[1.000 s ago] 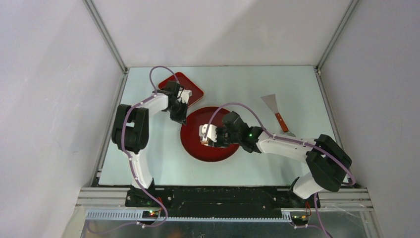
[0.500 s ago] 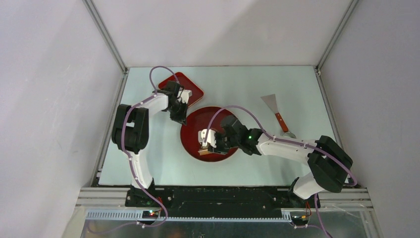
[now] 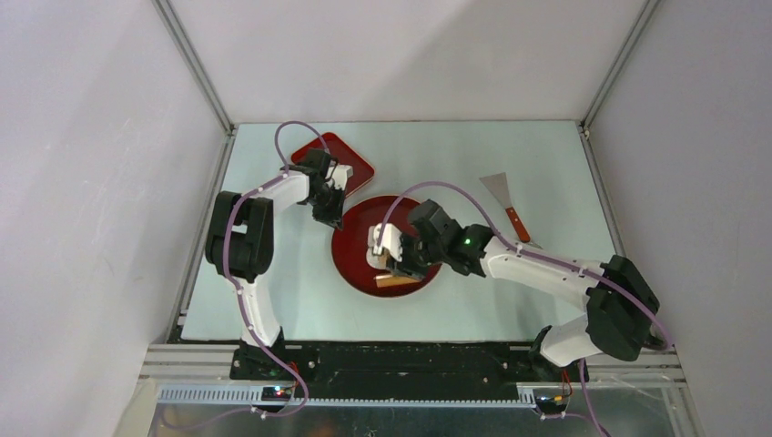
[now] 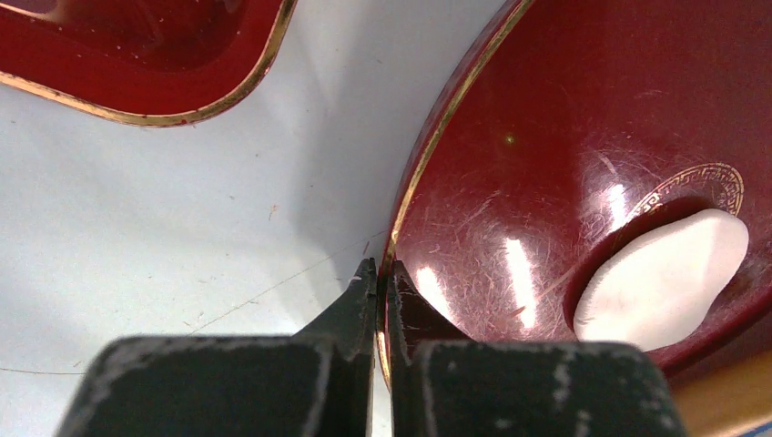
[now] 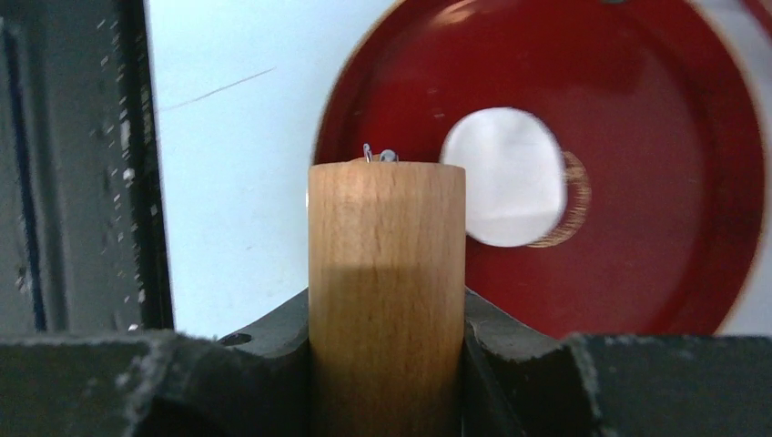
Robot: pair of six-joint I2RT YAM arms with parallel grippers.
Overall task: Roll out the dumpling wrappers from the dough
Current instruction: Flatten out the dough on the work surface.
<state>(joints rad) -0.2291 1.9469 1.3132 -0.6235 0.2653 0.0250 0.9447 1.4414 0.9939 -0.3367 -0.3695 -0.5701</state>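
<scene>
A flat round white dumpling wrapper [image 5: 505,177] lies in the middle of the round red plate [image 5: 637,264]. It also shows in the left wrist view [image 4: 660,278]. In the top view my right gripper partly hides it. My right gripper [image 5: 387,309] is shut on a wooden rolling pin [image 5: 387,255], whose end is over the plate's near part, just short of the wrapper. In the top view the rolling pin [image 3: 393,282] is at the plate's near side. My left gripper [image 4: 380,273] is shut on the plate's gold rim [image 4: 428,155] at its far left side [image 3: 330,216].
A square red plate [image 3: 335,157] sits at the back left, just behind my left gripper; its corner shows in the left wrist view [image 4: 137,55]. A metal spatula [image 3: 506,205] with a wooden handle lies on the table to the right.
My right gripper has drawn the rolling pin back across the round plate towards its near edge. The left gripper has stayed on the rim.
</scene>
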